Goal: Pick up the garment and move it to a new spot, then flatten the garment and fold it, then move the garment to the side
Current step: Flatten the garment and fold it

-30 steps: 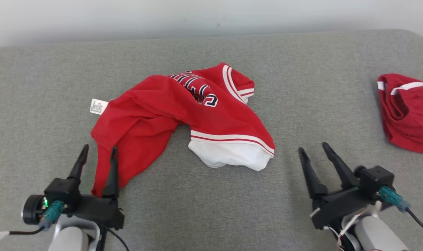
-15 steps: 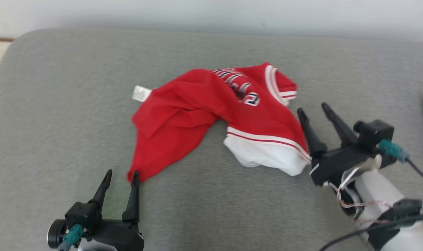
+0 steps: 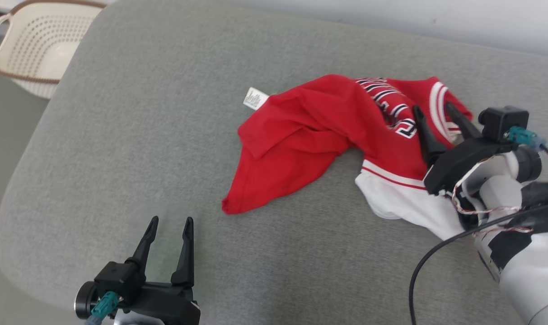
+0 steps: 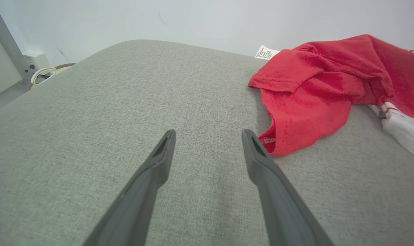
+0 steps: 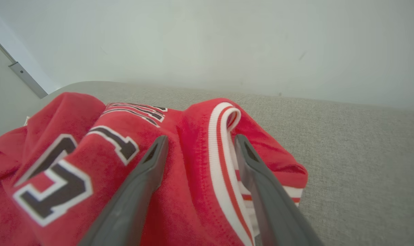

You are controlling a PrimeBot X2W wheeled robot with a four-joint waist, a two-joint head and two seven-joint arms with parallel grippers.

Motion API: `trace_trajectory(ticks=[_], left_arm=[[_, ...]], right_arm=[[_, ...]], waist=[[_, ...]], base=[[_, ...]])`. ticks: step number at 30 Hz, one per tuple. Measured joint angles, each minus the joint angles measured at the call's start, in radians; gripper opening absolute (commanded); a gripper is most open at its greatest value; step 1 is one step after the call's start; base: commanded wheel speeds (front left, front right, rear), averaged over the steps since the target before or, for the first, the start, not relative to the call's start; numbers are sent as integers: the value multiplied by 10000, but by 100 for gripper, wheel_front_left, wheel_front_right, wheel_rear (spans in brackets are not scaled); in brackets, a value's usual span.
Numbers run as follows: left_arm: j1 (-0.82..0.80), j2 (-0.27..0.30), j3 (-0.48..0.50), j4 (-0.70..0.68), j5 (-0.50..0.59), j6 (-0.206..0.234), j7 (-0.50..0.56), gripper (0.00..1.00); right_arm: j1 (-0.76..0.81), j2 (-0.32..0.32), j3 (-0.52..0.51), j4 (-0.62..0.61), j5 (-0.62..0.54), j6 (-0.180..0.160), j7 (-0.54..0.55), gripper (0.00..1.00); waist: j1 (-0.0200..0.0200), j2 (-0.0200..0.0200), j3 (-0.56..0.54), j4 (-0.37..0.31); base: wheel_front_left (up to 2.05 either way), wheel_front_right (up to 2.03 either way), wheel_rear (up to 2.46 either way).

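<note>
Your jersey (image 3: pixel 310 126) is lying crumpled on the right half of the grey cushion (image 3: pixel 142 135), with its white tag (image 3: pixel 255 98) poking out on the far left side. Your right end effector (image 3: pixel 433 107) is spread wide over the collar end, and the striped trim runs between the fingers. It's not pinching anything, and I can't tell if the tips touch the cloth. The left end effector (image 3: pixel 171 221) is spread too, over bare cushion near the front edge, just short of the jersey's nearest red corner. There's loads of open room left of the jersey, out to the rounded edge. Past that edge sits a cream basket (image 3: pixel 34 49). The wall (image 3: pixel 481 18) runs right behind the cushion.
</note>
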Motion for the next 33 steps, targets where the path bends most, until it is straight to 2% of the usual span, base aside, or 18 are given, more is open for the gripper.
trace_trajectory(ticks=[1,2,3,4,6,7,11,16,22,24,25,26,29,33], left_arm=[[-8,8,-35,-25,-10,12,0,100],[-15,2,-90,-58,-73,100,0,100],[-15,4,-82,-50,-171,121,0,100],[-14,6,-71,-27,-247,182,0,100],[-13,6,-84,-36,-247,180,0,100],[-13,4,-98,-46,-244,180,0,100],[-17,4,-127,-136,-236,186,0,100],[-178,2,-428,-205,-245,228,0,100],[-431,0,-1057,-280,-435,284,0,100],[-464,0,-1260,-280,-453,286,0,100],[-459,-4,-1325,-270,-456,288,0,100],[-459,-6,-1375,-265,-468,293,0,100],[-453,2,-1432,-238,-514,362,0,100],[-405,6,-1356,-238,-523,441,0,100]], right_arm=[[-135,-2,19,199,23,0,6,100],[-348,-4,19,568,100,0,6,84],[-459,-12,65,721,73,0,-4,51],[-566,-13,75,907,73,0,-6,37],[-734,-8,130,1112,73,0,-23,1],[-800,-4,169,1183,75,0,-56,0],[-1182,-121,109,1287,86,0,-203,0],[-1824,-715,-322,1528,-127,0,-293,0],[-3000,-1653,-1344,1756,-1179,0,-332,0],[-3176,-1783,-1659,2117,-1519,0,-334,0],[-3196,-1789,-1720,2405,-1697,0,-337,11],[-3199,-1764,-1806,2836,-1797,0,-305,100],[-3292,-1710,-2059,3766,-2113,0,-244,100],[-3381,-1634,-2506,4046,-2393,0,-318,100]], waist=[[0,0,66,89],[0,0,200,240],[1,0,267,308],[1,0,334,366],[1,0,465,456],[1,0,527,490],[1,0,738,567],[1,0,867,681],[1,0,1065,952],[1,0,1114,1095],[1,0,1131,1168],[1,0,1142,1239],[1,1,1155,1408],[-1,0,1080,1410]], base=[[0,0,0],[0,0,0],[0,0,0],[0,0,0],[0,0,0],[0,0,0],[0,0,0],[0,0,0],[0,0,0],[0,0,0],[0,0,0],[0,0,0],[0,0,0],[0,0,0]])
